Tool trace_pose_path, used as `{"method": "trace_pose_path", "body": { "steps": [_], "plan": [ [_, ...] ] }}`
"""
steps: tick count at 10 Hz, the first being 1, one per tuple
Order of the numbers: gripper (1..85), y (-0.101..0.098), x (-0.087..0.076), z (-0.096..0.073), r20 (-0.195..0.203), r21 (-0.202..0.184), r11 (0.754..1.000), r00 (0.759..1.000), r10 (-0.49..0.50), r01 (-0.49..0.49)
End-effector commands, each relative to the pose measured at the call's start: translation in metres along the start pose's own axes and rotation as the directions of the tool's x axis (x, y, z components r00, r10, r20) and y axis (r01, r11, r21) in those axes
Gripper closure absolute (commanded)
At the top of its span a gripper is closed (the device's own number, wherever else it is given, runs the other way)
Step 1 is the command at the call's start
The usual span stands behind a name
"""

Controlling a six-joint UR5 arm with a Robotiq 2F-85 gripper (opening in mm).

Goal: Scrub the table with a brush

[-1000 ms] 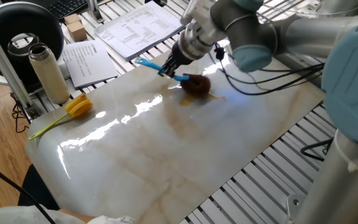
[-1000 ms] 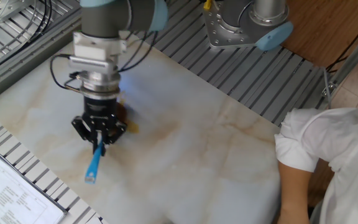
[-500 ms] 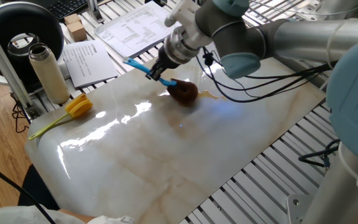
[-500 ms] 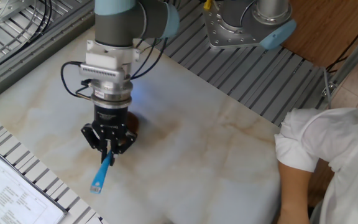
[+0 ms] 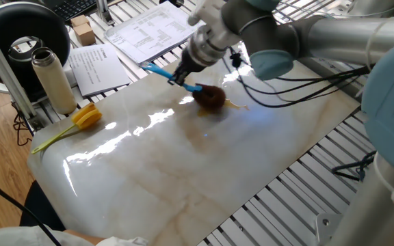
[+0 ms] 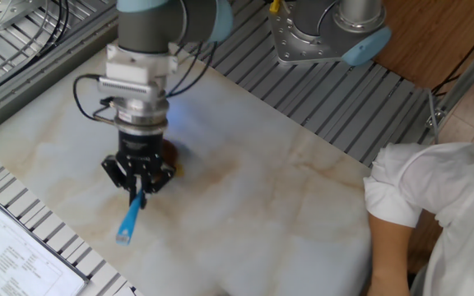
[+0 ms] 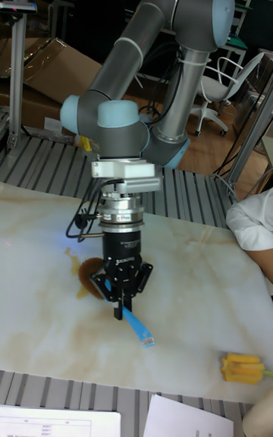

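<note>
The brush (image 5: 198,91) has a thin blue handle (image 6: 129,219) (image 7: 136,326) and a round brown fuzzy head (image 5: 211,98) (image 7: 89,271) pressed on the marble table (image 5: 183,164) (image 6: 303,205) (image 7: 182,285). My gripper (image 5: 181,75) (image 6: 138,182) (image 7: 119,302) is shut on the blue handle near the head, which sits at an amber stain (image 5: 236,104). In the other fixed view the gripper hides most of the head.
A yellow sponge brush lies near a table edge. A metal bottle (image 5: 53,80), papers (image 5: 149,31) and a black round object (image 5: 26,34) stand beyond the slab. A person's white sleeve (image 6: 434,205) leans over one corner. Slatted metal frame (image 6: 336,115) surrounds the slab.
The gripper and brush slid one way along the slab, then back partway; the brown head is again close to the amber stain. The grip on the handle is unchanged.
</note>
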State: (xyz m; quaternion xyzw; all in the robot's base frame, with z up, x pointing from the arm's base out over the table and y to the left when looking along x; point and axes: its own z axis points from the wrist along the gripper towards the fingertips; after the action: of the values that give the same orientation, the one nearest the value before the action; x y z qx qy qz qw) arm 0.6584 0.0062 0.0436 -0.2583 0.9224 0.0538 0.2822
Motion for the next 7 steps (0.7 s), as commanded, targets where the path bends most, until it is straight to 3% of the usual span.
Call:
{"method": "trace_pose_path", "body": {
  "steps": [1,3,5,7],
  "plan": [
    [84.3,-0.022,0.041,-0.022,-0.008,-0.026,0.999,0.999,-0.032,0.032],
    [84.3,-0.027,0.062,-0.035,-0.019,-0.031,0.999,0.999,-0.029,0.028],
    [84.3,-0.026,0.068,-0.038,-0.005,-0.037,0.999,1.0,-0.02,0.02],
    [84.3,-0.012,0.044,-0.03,0.057,-0.063,0.998,0.998,0.008,-0.004]
  ]
}}
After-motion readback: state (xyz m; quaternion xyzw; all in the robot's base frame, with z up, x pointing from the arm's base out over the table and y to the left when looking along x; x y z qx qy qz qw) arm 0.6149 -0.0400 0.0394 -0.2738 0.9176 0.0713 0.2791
